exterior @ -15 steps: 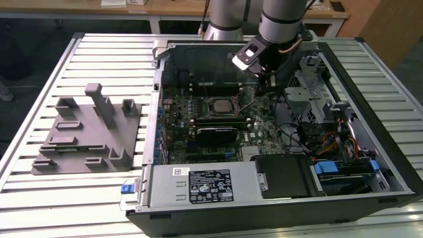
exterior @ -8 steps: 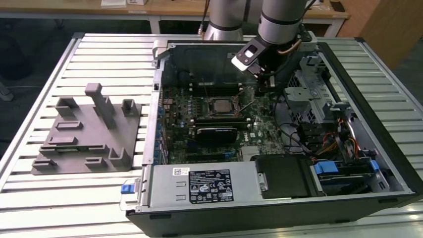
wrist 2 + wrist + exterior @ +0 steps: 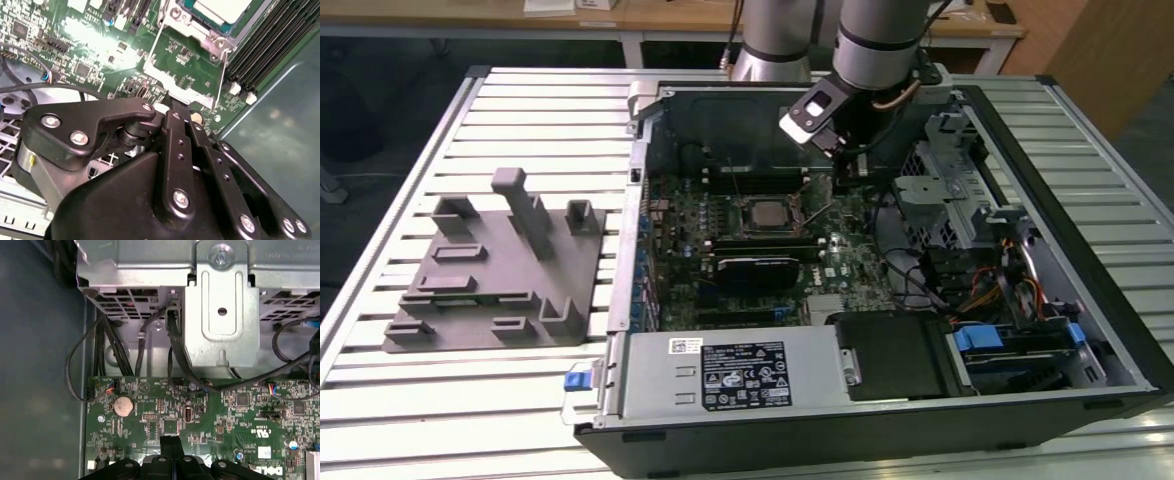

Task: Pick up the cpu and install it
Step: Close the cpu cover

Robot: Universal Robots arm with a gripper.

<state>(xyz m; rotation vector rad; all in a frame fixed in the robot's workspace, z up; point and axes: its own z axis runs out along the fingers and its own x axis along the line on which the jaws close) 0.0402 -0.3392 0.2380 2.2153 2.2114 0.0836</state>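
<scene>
Gleaming pale silver-white square cpu (image 3: 222, 7) amid green motherboard (image 3: 180, 55)

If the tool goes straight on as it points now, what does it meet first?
The tool would likely meet the green circuit board beside the silver metal socket frame; depth is unclear.

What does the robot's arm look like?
Its arm is a round silver-grey tube with a black ring. A coppery cable loops by the wrist. The gripper is black, made of flat bars with silver screws.
</scene>
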